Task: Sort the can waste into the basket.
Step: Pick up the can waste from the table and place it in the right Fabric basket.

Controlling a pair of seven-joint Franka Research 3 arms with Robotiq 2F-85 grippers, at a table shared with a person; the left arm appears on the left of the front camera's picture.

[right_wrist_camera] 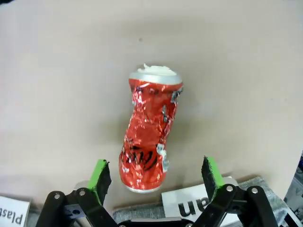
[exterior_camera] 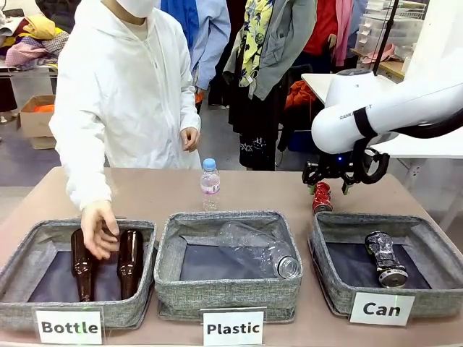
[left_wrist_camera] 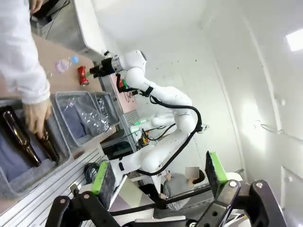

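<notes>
Your right gripper (right_wrist_camera: 154, 164) hangs spread open just above the red can (right_wrist_camera: 149, 137), which lies crumpled on the table (exterior_camera: 145, 191) just beyond the basket (exterior_camera: 383, 220). The black can (exterior_camera: 385, 259) lies inside it. Your left gripper (left_wrist_camera: 158, 168) is open too, empty.

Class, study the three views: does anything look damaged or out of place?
The red can is crumpled and twisted and sits on the table outside the Can basket, flanked by the open right gripper. A clear plastic bottle also stands outside the Plastic basket.
</notes>
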